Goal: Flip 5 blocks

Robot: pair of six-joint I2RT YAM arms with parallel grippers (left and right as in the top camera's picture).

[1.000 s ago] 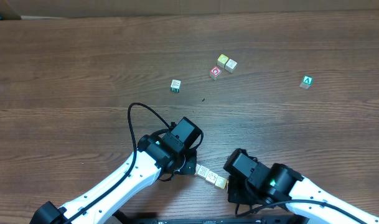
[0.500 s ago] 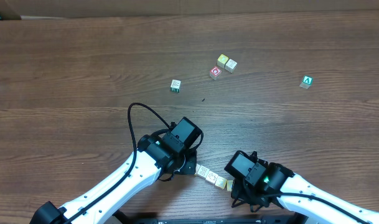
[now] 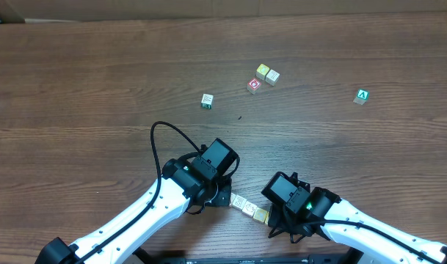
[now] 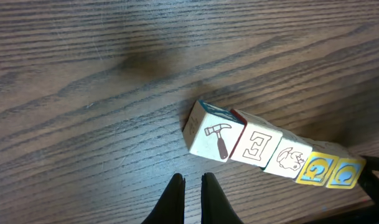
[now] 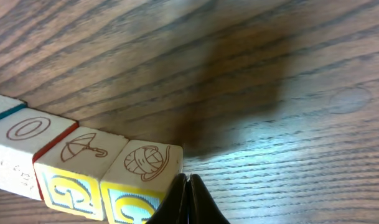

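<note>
Five small wooden blocks lie in a touching row (image 3: 249,208) near the table's front edge. In the left wrist view the row runs from a hammer block (image 4: 213,132) through an E block (image 4: 257,146) to two blocks with yellow and blue faces (image 4: 331,173). My left gripper (image 4: 192,180) is shut and empty, just short of the hammer block. My right gripper (image 5: 188,179) is shut with its tip against the corner of the yarn-ball block (image 5: 145,160), next to an umbrella block (image 5: 83,149). From overhead, both wrists flank the row.
Farther back lie a cream block with green marks (image 3: 207,100), a touching pair of pale blocks (image 3: 267,73), a red-marked cube (image 3: 254,85) and a green "A" cube (image 3: 362,95). A black cable (image 3: 161,139) loops off the left arm.
The right wrist has shifted and turned a little at the row's right end. The left arm and the blocks have not moved.
</note>
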